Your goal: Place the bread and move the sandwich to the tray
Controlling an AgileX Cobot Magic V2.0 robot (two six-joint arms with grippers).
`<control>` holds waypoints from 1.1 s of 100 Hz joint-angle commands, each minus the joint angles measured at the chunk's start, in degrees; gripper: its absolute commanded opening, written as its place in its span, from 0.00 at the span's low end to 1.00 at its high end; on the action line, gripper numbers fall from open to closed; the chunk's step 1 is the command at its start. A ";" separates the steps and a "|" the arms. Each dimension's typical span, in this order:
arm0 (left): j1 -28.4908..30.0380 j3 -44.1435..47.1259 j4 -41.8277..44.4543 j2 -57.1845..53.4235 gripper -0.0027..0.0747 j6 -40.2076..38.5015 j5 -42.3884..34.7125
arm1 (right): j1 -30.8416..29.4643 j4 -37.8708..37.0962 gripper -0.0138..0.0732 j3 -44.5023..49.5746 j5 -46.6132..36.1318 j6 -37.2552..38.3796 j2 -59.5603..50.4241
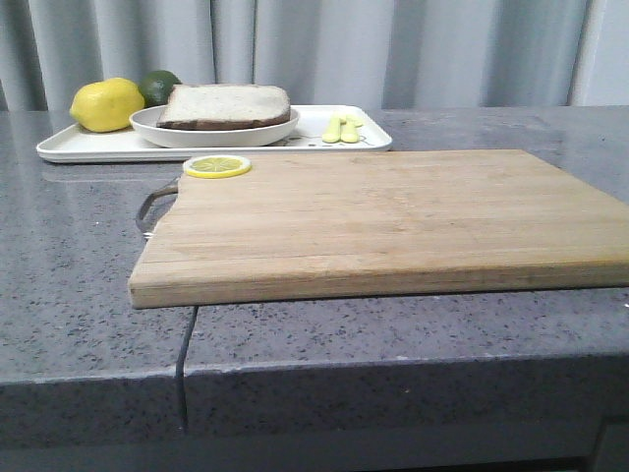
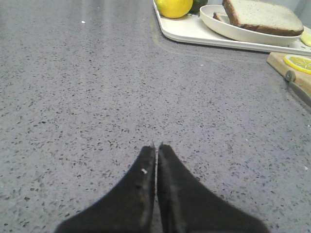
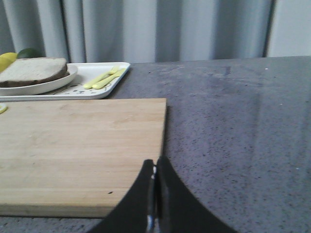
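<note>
The left gripper [image 2: 156, 145] hangs low over bare speckled grey stone worktop [image 2: 97, 97], its two black fingers pressed together with nothing between them. The right gripper [image 3: 155, 162] is pressed together the same way, empty, poised at the right-hand edge of the large pale wooden cutting board [image 1: 393, 221], near that board's front right corner.

The board lies in the middle of the worktop, close to the front edge, and a thin round yellow lemon slice [image 1: 217, 166] rests on its rear left corner. A metal handle [image 1: 152, 208] sticks out from the board's left end.

Toward the rear left of the worktop sits the large flat white rectangular tray [image 1: 88, 146] with rounded corners. On it stands a shallow round white dish [image 1: 211, 133], and in the dish lies the sandwich [image 1: 226, 105], its top a thick square slice of white bread with a dark brown crust. I cannot see any filling under that top slice. Behind the dish, at the tray's rear left, sit a whole yellow lemon [image 1: 106, 104] and a dark green lime [image 1: 159, 86]. On the tray's right part, just beside the dish, lie small pale yellow utensils [image 1: 342, 128]. Grey curtains [image 1: 393, 49] hang behind the rear edge.
</note>
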 commanded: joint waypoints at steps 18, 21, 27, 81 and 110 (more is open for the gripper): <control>-0.41 0.81 -0.06 -1.66 0.01 -0.43 -2.64 | -5.51 -3.89 0.08 0.20 3.72 1.14 -3.42; -0.41 0.81 -0.06 -1.66 0.01 -0.43 -2.64 | -5.51 -3.89 0.08 0.20 5.95 1.14 -4.33; -0.41 0.81 -0.06 -1.66 0.01 -0.43 -2.64 | -5.51 -3.89 0.08 0.20 9.47 1.14 -6.20; -0.41 0.81 -0.06 -1.66 0.01 -0.43 -2.75 | -5.56 -3.51 0.08 0.20 22.93 1.14 -7.94; -0.41 0.81 -0.06 -1.66 0.01 -0.43 -2.75 | -5.56 -3.51 0.08 0.20 22.93 1.14 -7.94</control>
